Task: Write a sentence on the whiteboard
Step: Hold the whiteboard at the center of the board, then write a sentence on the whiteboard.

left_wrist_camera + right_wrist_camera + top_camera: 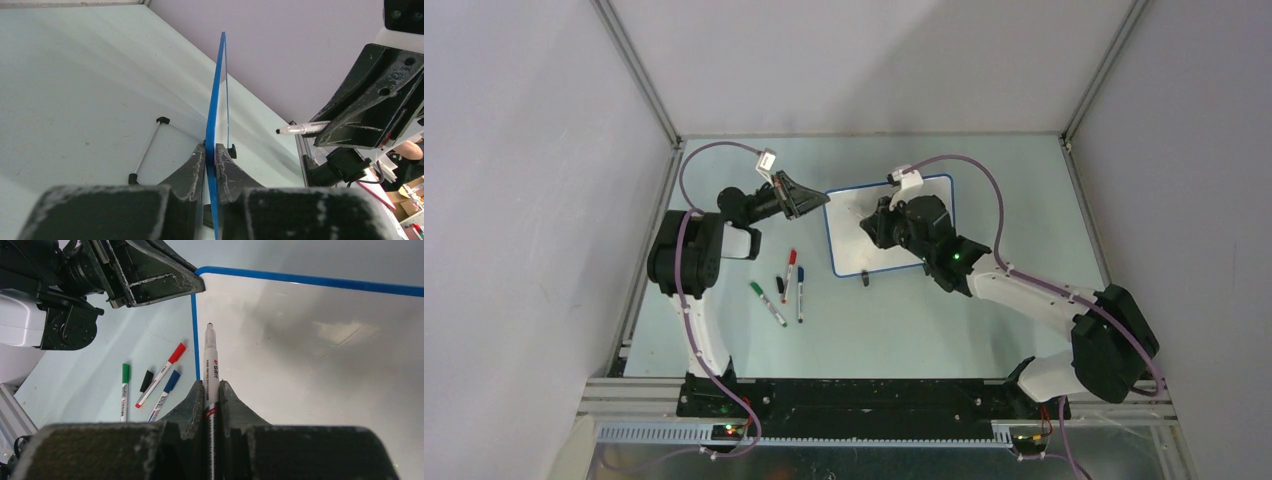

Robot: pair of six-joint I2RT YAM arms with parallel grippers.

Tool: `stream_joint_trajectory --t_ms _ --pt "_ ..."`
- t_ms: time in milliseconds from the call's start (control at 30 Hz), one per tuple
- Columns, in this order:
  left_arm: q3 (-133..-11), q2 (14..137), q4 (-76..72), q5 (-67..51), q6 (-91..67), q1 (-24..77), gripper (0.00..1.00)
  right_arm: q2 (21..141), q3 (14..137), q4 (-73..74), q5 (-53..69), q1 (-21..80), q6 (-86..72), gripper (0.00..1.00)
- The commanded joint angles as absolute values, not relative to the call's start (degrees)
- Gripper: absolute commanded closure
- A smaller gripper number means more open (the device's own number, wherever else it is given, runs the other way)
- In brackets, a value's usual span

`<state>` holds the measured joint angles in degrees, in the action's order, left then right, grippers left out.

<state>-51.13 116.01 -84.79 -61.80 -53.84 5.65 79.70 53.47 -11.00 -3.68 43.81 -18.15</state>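
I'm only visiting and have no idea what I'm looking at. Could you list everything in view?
whiteboard: one, white with a blue rim, mid-table, no writing visible
held marker: one, white barrel, uncapped, tip at the board's left part
red-capped marker, green-capped marker, blue-capped marker: three, white barrels, lying on the table left of the board
loose cap: one, black, lying among those three markers
table: one, pale green, under everything
left gripper: one, black, clamped on the board's left rim
right gripper: one, black, shut on the held marker
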Motion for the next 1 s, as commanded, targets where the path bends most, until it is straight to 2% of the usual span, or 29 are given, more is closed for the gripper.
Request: stream_joint_trajectory --t_ms 0,267,967 --pt "-51.36 115.23 -87.71 -61.16 -52.14 5.23 0.90 81.90 57.61 -10.89 -7.44 45.77 -17.47 1.00" --pt "-51.34 115.34 -87.71 -61.05 -52.11 5.17 1.00 84.32 61.09 -9.16 -10.29 47.50 -16.72 1.00" --pt "-51.38 115.41 -87.71 -60.83 -52.12 5.11 1.00 90.30 68.33 -4.90 -13.49 47.80 -18.24 1.00"
